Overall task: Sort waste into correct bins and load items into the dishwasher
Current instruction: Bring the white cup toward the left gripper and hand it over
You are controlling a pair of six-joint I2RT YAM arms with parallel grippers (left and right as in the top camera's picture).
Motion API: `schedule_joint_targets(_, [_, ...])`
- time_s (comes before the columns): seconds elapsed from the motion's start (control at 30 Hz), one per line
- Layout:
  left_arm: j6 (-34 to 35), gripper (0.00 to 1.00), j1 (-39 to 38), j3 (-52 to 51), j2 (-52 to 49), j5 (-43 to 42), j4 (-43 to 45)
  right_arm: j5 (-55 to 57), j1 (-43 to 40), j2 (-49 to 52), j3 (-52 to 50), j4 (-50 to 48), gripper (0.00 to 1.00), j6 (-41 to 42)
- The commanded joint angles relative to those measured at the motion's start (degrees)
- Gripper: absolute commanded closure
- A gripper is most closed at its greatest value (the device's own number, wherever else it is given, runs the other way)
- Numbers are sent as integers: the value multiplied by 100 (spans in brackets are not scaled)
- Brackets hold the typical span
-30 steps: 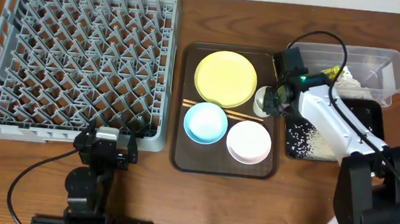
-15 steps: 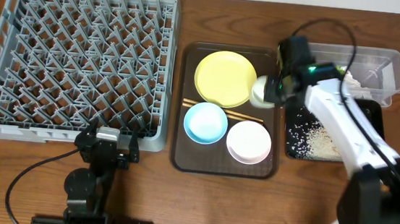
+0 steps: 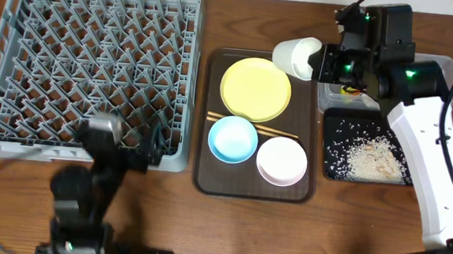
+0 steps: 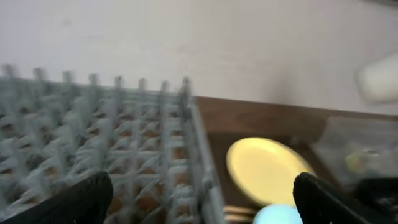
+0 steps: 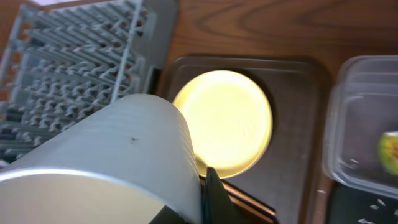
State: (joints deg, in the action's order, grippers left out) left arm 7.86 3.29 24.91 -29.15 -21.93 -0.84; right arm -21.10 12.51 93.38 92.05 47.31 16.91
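The right hand [image 3: 321,63] is clamped on the cup [image 3: 296,57] and holds it on its side in the air, at about 1 o'clock from the plate [image 3: 255,89]. In the wrist view one dark finger [image 5: 214,199] presses on the cup's wall at what looks like the rim end; the other finger is hidden behind it. The cup is small, white, smooth and stiff. It is probably light but slick and breakable, so a pinch across the rim wall suits it, and it should go down gently between the rack's pegs. Below it lies the brown tray [image 3: 205,179], flat with rounded corners, carrying the glossy round plate. A blue bowl [image 3: 233,139] sits at 7 o'clock from the plate and a white bowl [image 3: 281,161] at 5 o'clock. Thin wooden chopsticks [image 3: 279,132] lie between plate and bowls. At 3 o'clock from the brown tray a clear tub [image 3: 449,76] holds a yellow-green wrapper [image 5: 388,149]. Just below the tub, a black tray [image 3: 328,167] is strewn with rice [image 3: 371,160]. At 9 o'clock stands the grey rack [image 3: 84,65], a stiff plastic grid of pegs, empty. At its 6 o'clock edge, over the wooden worktop [image 3: 260,23], the left hand [image 4: 205,204] holds nothing, with its fingers spread wide apart.
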Motion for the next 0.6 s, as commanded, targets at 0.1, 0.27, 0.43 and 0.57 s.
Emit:
schedule_joint_targets(0.1, [697, 6, 28, 1591, -2293, -2802, 365, -511, -13, 26, -7, -39, 99, -109])
schedule_joint_targets(0.27, [2940, 6, 13, 1799, -3580, -4183, 3213, -807, -15, 131, -7, -284, 99, -59])
schedule_joint_targets(0.43, [6985, 6, 13, 1799, -4061, -4216, 4323, -1908, -20, 531, -7, -726, 99, 20])
schedule_joint_targets(0.57, [7906, 6, 13, 1797, -4144, -4588, 4317, -3195, -20, 916, -7, -1259, 99, -72])
